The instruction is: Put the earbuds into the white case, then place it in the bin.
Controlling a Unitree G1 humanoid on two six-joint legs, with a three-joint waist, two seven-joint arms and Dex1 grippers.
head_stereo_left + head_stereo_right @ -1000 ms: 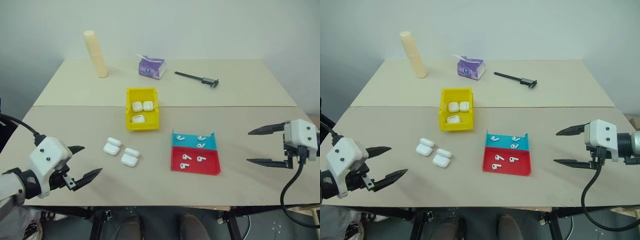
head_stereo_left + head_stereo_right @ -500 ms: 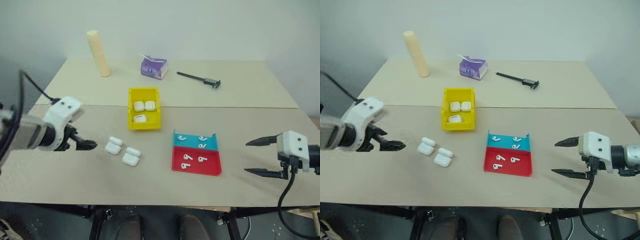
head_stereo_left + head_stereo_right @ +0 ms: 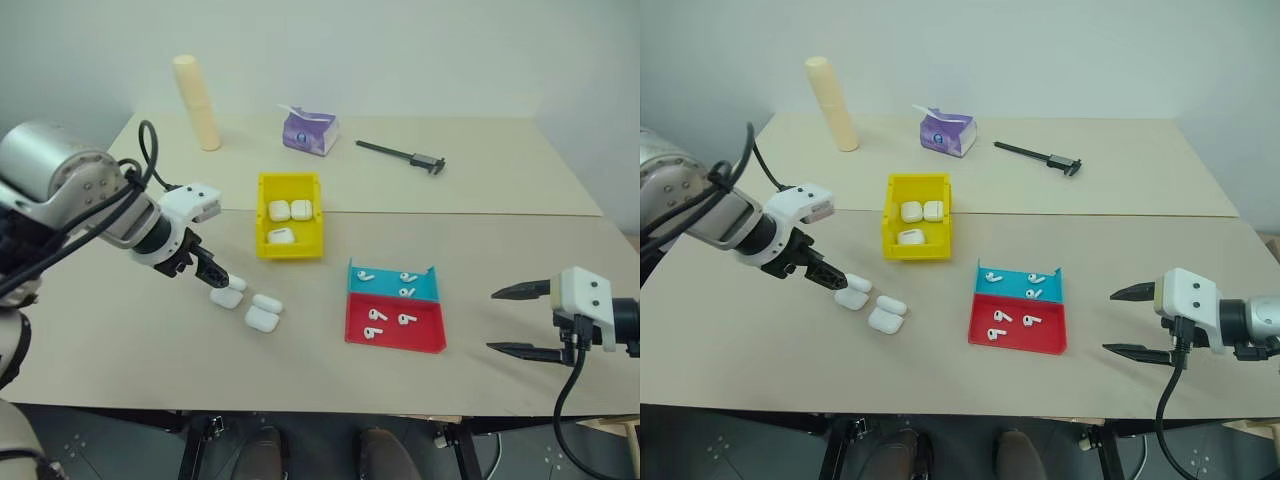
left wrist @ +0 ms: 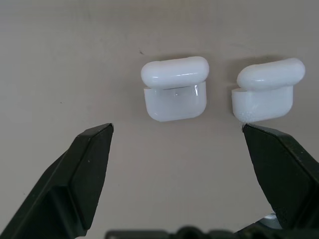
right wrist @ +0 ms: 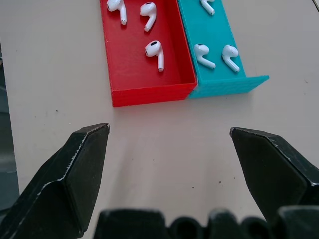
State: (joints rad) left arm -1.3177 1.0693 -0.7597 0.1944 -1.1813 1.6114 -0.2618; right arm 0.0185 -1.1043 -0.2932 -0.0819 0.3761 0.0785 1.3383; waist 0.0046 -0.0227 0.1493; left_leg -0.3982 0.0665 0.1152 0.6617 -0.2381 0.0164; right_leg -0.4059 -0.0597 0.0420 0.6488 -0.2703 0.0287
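With its jaws spread wide and empty above the open white case (image 4: 174,89), the left end effector (image 4: 184,149) should centre over it before descending to clamp it squarely.

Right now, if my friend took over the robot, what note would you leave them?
Left gripper: open, above two open white cases on the table, touching neither.
Right gripper: open, empty, beside the red tray.
Earbuds: lying in the red tray and the teal tray.
Done: three cases in the yellow bin.
Left: fill these two cases, then bin them.
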